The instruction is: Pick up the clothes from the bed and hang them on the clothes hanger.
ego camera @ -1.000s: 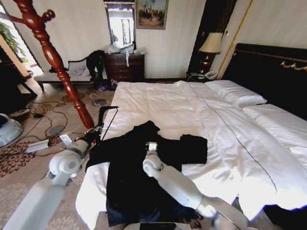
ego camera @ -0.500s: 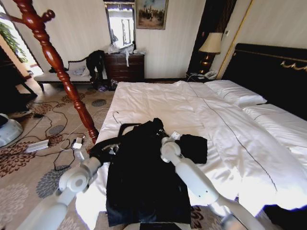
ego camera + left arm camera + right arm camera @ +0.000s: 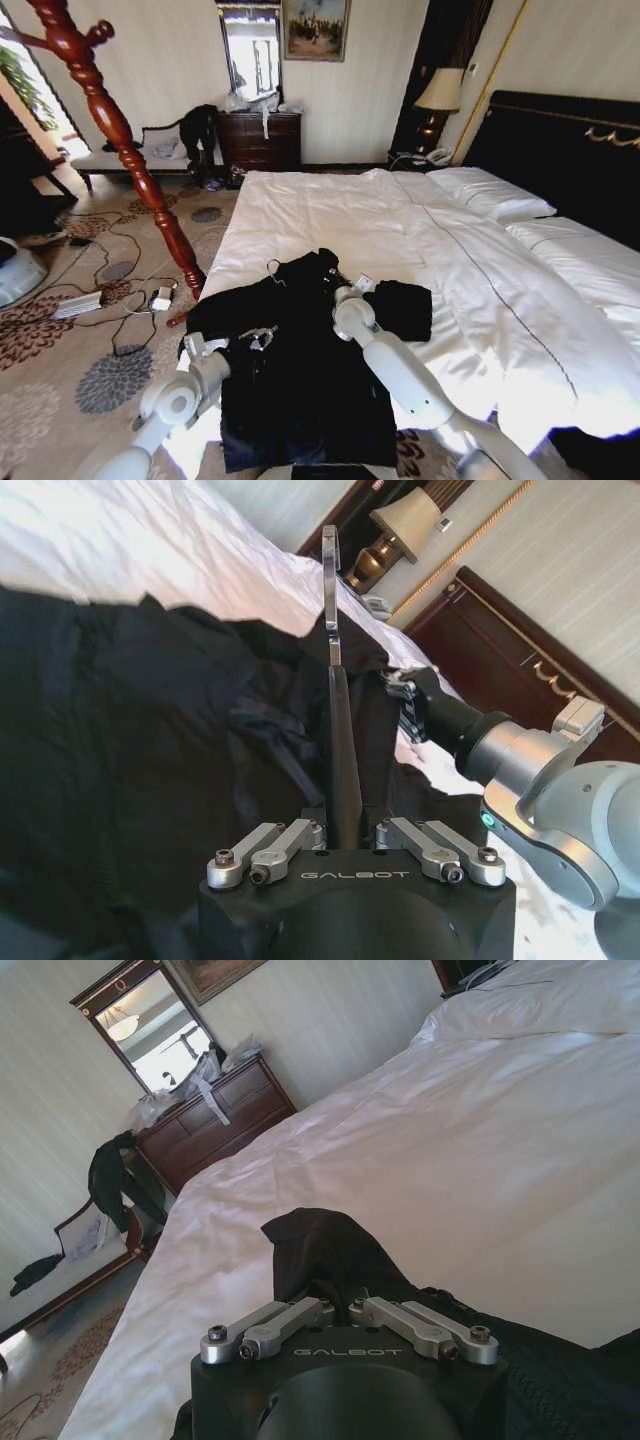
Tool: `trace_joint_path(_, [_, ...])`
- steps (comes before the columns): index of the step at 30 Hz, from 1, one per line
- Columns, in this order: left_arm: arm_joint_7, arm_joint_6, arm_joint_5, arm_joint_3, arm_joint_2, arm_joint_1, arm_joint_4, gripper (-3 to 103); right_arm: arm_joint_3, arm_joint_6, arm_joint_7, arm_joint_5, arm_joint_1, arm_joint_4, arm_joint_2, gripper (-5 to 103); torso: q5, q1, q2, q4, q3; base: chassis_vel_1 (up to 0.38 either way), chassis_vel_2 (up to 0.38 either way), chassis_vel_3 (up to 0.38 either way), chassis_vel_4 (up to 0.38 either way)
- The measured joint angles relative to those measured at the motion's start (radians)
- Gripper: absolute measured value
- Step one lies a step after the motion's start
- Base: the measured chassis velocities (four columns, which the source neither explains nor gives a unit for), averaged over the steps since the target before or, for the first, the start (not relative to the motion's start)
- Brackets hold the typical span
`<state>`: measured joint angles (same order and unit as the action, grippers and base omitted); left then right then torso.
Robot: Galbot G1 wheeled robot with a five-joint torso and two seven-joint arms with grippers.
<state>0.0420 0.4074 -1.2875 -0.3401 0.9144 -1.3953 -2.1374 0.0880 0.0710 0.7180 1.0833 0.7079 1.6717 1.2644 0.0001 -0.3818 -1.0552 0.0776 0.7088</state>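
Observation:
The clothes (image 3: 300, 380), a large black jacket, lie spread over the near corner of the white bed (image 3: 330, 210). My left gripper (image 3: 260, 336) hovers over the jacket's left side, shut on the slim black clothes hanger (image 3: 340, 740). The hanger's small hook (image 3: 271, 267) points toward the collar. My right gripper (image 3: 336, 284) is at the collar, shut on a raised fold of the black fabric (image 3: 310, 1245). In the left wrist view the right gripper (image 3: 405, 692) sits just to the right of the hanger. The right gripper's fingertips are buried in the cloth.
A reddish turned-wood coat stand (image 3: 120, 130) leans beside the bed's left edge. Cables and a power strip (image 3: 80, 303) lie on the patterned carpet. A dark dresser (image 3: 260, 140) with a clothing heap stands at the far wall; the black headboard (image 3: 570, 150) rises on the right.
The left arm swung the hanger from beside the bed to over the jacket, its hook now near the collar. The right gripper moved up to the collar and closed on the fabric.

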Motion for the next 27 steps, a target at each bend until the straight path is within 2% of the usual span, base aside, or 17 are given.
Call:
trace_joint_path(4, [-0.020,0.003,0.000,0.081,0.084,0.089,0.096,18,0.003,-0.011,-0.015,-0.008,0.015,0.007,-0.001,1,-0.0001,0.000,0.000,0.0003,0.000,0.000,0.000,0.000,0.000])
trace_joint_path(5, [-0.020,0.003,0.000,0.081,0.084,0.089,0.096,18,0.003,-0.011,-0.015,-0.008,0.015,0.007,-0.001,1,-0.0001,0.000,0.000,0.0003,0.000,0.000,0.000,0.000,0.000])
trace_joint_path(8, [-0.022,0.005,0.000,0.131,0.149,0.163,0.173,18,0.008,-0.020,-0.026,-0.013,0.030,0.011,-0.001,1,-0.0001,0.000,0.000,0.0006,0.000,0.000,0.000,0.000,0.000])
trace_joint_path(12, [-0.022,0.005,0.013,0.158,0.200,0.221,0.243,18,0.013,-0.030,-0.037,-0.018,0.044,0.022,0.001,1,0.0000,0.000,0.000,0.0004,0.000,0.000,0.000,0.000,0.000])
trace_joint_path(18, [-0.025,0.005,0.026,0.177,0.223,0.267,0.323,18,0.019,-0.037,-0.048,-0.035,0.066,0.028,0.008,1,0.0000,0.000,0.000,0.0003,0.000,0.000,0.000,0.000,0.000])
trace_joint_path(27, [-0.061,0.021,0.053,0.280,0.206,0.337,0.428,17,0.026,-0.065,-0.087,-0.067,0.080,0.014,0.029,1,-0.0001,0.000,0.000,0.0003,0.000,0.000,0.000,0.000,0.000])
